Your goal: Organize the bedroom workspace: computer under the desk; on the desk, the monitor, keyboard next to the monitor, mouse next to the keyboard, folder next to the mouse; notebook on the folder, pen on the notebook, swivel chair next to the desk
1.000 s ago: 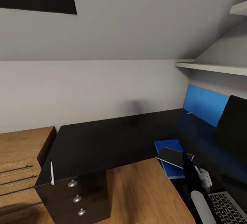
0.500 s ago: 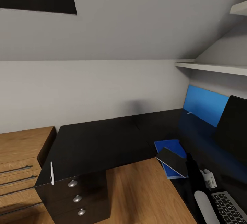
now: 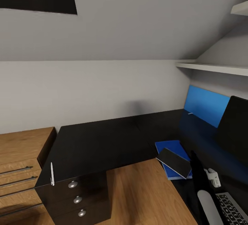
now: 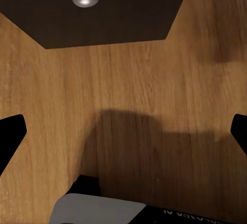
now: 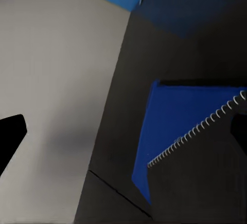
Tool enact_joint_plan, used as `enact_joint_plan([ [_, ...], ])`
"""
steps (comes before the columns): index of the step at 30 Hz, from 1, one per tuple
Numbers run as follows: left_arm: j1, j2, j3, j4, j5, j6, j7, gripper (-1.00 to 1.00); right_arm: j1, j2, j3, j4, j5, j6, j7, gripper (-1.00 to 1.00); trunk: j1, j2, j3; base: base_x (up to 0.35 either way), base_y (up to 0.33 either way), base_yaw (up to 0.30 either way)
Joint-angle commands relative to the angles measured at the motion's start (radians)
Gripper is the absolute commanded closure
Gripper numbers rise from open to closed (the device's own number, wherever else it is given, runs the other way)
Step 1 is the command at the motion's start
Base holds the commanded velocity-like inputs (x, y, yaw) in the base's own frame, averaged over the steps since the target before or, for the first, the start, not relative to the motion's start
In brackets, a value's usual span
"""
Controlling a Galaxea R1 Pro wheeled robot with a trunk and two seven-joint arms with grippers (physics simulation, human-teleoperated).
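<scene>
The notebook (image 3: 174, 162) lies askew on the blue folder (image 3: 171, 147), overhanging its left edge on the desk (image 3: 103, 142). The right gripper (image 5: 128, 131) is spread wide, empty; left gripper (image 4: 123, 131) likewise (over floor). Nudged, the notebook could slide off. The pen (image 3: 52, 174) sits far across the desk from the folder

The picture edge is cropping my keyboard (image 3: 232, 208) and monitor (image 3: 235, 128). My right arm (image 3: 203, 190) is covering the desk (image 3: 103, 142) beside the notebook (image 3: 174, 162), itself hiding part of the folder (image 3: 172, 147).
</scene>
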Motion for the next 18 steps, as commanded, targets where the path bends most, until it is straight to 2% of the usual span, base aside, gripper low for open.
enact_joint_plan([
  [1, 0.0, 0.0, -0.001, -0.002, 0.006, 0.004, 0.007, -1.0, 0.0, 0.006, 0.005, -0.007, -0.01, -0.004, 0.001, -1.0, 0.0, -0.001, -0.001, 0.0, 0.0, 0.019],
  [9, 0.001, 0.0, -0.001, -0.002, 0.006, 0.004, 0.007, -1.0, 0.0, 0.017, 0.08, -0.014, -0.01, -0.006, 0.0, -1.0, 0.0, -0.001, 0.0, 0.0, 0.0, 0.214],
  [13, 0.001, 0.0, -0.001, -0.002, 0.006, 0.004, 0.007, -1.0, 0.0, 0.018, 0.086, -0.014, -0.01, -0.006, -0.001, -1.0, 0.0, -0.001, 0.001, 0.0, 0.0, 0.276],
  [18, 0.0, 0.0, 0.001, -0.002, 0.008, 0.004, 0.007, -1.0, 0.0, 0.02, 0.097, -0.014, -0.007, -0.001, 0.003, -1.0, -0.019, 0.034, 0.017, 0.0, 0.0, 0.152],
])
